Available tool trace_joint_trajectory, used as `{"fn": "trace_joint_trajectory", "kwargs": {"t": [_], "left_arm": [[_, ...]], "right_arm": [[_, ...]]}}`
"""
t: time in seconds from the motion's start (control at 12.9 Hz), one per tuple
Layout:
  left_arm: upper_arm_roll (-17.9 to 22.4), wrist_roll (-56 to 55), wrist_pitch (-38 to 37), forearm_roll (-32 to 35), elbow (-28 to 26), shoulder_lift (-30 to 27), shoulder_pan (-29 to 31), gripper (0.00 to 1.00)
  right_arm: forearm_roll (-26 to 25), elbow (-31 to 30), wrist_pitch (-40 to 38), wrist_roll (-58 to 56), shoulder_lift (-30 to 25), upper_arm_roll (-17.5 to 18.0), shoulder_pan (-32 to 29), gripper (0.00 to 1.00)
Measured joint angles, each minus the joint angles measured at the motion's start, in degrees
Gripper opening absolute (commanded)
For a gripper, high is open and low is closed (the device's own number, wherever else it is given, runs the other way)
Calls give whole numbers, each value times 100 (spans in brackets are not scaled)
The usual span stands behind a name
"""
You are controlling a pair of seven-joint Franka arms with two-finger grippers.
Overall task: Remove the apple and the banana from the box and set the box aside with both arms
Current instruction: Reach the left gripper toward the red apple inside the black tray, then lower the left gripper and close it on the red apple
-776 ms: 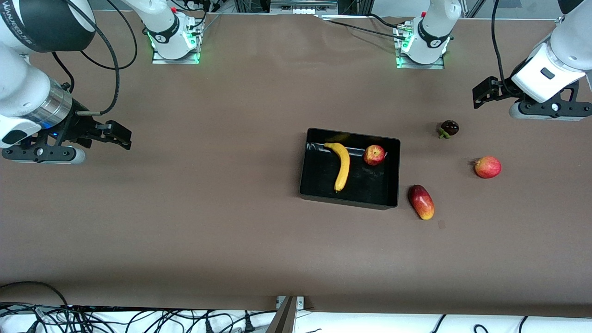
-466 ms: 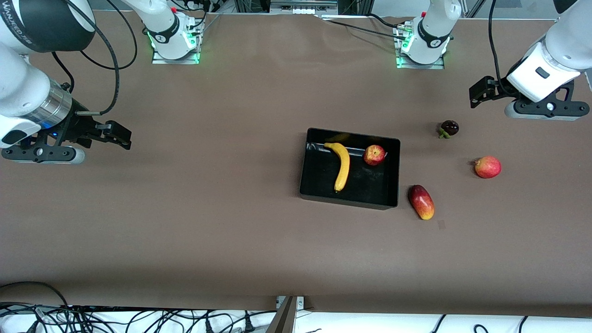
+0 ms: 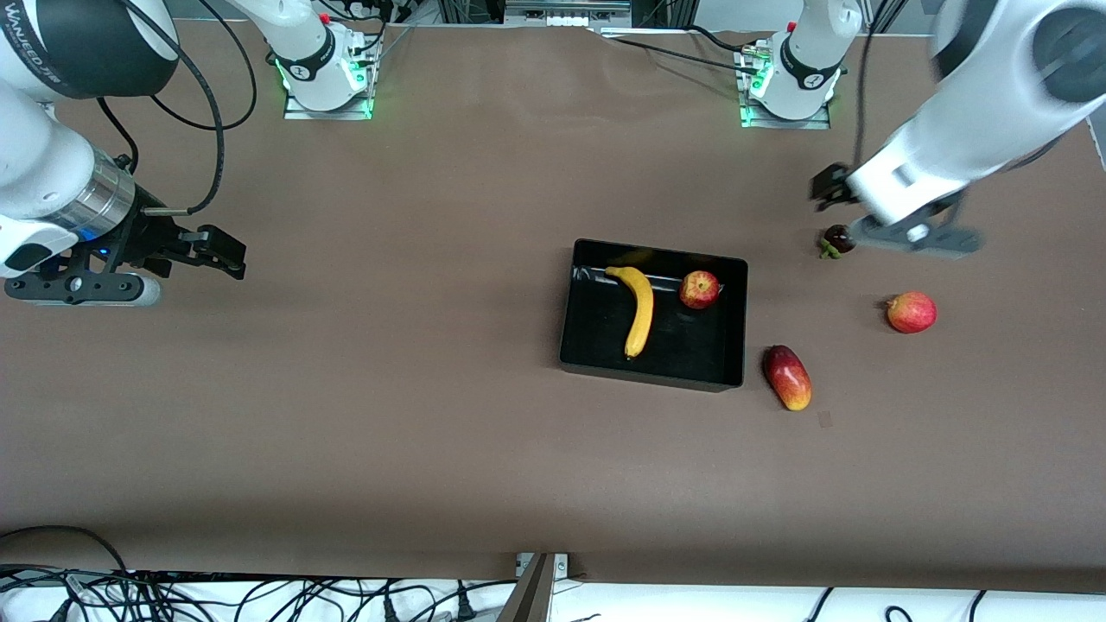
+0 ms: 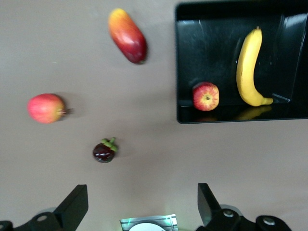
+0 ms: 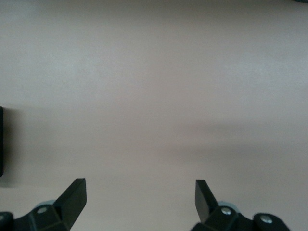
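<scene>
- The box [image 3: 654, 373] sits on the worktop [image 3: 432, 415], with its long sides running between the arms' ends.
- Inside it, the banana [image 3: 638, 308] lies lengthwise toward the front camera, stem end farthest from it; the apple [image 3: 699, 289] rests beside it.
- The left gripper [image 4: 143, 207] hangs over the mangosteen [image 3: 837, 239], fingers spread, empty.
- The right gripper [image 5: 140, 201] waits over bare worktop, fingers apart.

My arms: glossy white shells, black joint bands, black cables looped along them. Right arm shows a silver wrist ring with blue glow. Both bases lit green. Black two-finger grippers, screw heads at the finger mounts.
</scene>
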Motion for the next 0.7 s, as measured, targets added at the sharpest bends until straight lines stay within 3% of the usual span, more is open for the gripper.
{"fn": "trace_joint_trajectory", "kwargs": {"t": [0.47, 0.7], "left_arm": [[-160, -1358, 1252, -1, -41, 1260, -579, 100], [-165, -1622, 2330, -1, -549, 1602, -671, 100]], "right_arm": [[0, 0, 1, -13, 6, 0, 0, 100], [0, 0, 1, -13, 6, 0, 0, 100]]}}
